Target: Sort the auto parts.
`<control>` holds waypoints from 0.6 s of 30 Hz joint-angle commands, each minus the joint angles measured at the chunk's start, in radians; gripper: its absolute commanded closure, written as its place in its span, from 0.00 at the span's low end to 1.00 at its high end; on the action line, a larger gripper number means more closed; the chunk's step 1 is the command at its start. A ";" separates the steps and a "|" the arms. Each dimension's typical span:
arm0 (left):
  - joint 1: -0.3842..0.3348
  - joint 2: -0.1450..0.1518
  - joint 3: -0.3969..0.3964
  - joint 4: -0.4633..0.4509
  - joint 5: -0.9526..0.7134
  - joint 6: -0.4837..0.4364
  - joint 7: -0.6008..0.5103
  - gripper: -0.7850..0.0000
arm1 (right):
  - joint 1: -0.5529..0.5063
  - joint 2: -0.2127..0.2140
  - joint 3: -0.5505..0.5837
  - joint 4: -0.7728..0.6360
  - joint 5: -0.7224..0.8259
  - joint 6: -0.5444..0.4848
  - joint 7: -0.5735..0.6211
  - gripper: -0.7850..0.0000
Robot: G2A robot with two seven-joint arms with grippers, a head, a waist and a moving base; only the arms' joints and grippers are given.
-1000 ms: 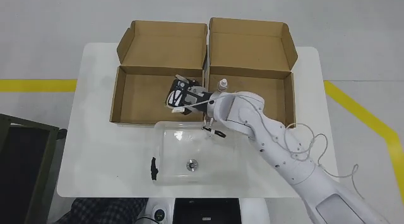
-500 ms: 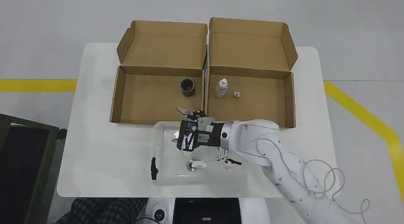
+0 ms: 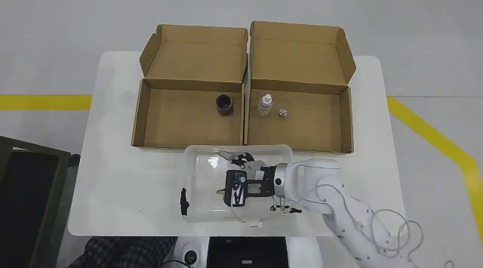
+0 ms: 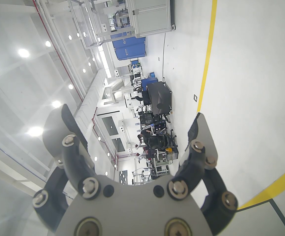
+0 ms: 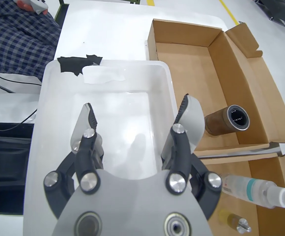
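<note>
Right claw (image 3: 240,187) is low inside the clear bin (image 3: 198,149), fingers spread, nothing held between them. It points along the bin's length toward the end wall with the black tape (image 5: 76,62).

A small pale thing sits just behind one finger (image 5: 89,117) in the right wrist view. It is too hidden to name, and I cannot tell whether it touches the finger. If it is a part, it lies off to that finger's side and not in the gap between the fingers. The claw would then need a sideways shift before closing (my judgement).

Left claw (image 4: 132,114) is spread and empty, aimed out at the room and away from the counter (image 3: 113,177). The right arm is plainly the nearer one.

Already in the boxes:
- Left box (image 3: 170,121): a dark cylinder (image 3: 224,103), seemingly on end with its bore facing up.
- Right box (image 3: 321,121): a small bottle (image 3: 265,104) with a small capped part (image 3: 283,112) just beside it.

Both boxes touch the bin's far rim.

Surface: the bin floor is smooth and glossy, so a small part would likely skid.

Room: open floor ahead of the fingers. The box-side finger looks nearer the bin wall.
</note>
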 commanded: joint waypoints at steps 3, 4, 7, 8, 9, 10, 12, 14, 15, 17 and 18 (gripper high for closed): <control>0.000 0.000 0.000 0.000 0.000 0.000 0.000 0.00 | -0.006 0.006 -0.002 0.012 -0.002 -0.020 -0.002 0.24; 0.000 0.000 0.000 0.000 0.000 0.000 0.000 0.00 | -0.007 0.007 -0.004 0.017 -0.002 -0.025 -0.003 0.24; 0.000 0.000 0.000 0.000 0.000 0.000 0.000 0.00 | -0.005 0.010 -0.010 0.033 0.000 -0.042 -0.002 0.24; 0.000 0.000 0.000 0.000 0.000 0.000 0.000 0.00 | -0.004 0.011 -0.011 0.036 0.000 -0.046 0.000 0.24; 0.000 0.000 0.000 0.000 0.000 0.000 0.000 0.00 | -0.002 0.011 -0.014 0.040 0.000 -0.051 0.002 0.24; 0.000 0.000 0.000 0.000 0.000 0.000 0.000 0.00 | 0.000 0.012 -0.015 0.045 0.001 -0.054 0.005 0.23; 0.000 0.000 0.000 0.000 0.000 0.000 0.000 0.00 | 0.005 0.013 -0.018 0.054 0.002 -0.054 0.008 0.23; 0.000 0.000 0.000 0.000 0.000 0.000 0.000 0.00 | 0.010 0.014 -0.022 0.068 0.000 -0.048 0.019 0.22; 0.000 0.000 0.000 0.000 0.000 0.000 0.000 0.00 | 0.013 0.014 -0.027 0.074 0.005 -0.049 0.022 0.22; 0.000 0.000 0.000 0.000 0.000 0.000 0.000 0.00 | 0.020 0.014 -0.037 0.085 0.009 -0.057 0.027 0.22; 0.000 0.000 0.000 0.000 0.000 0.000 0.000 0.00 | 0.023 0.014 -0.042 0.091 0.009 -0.059 0.030 0.21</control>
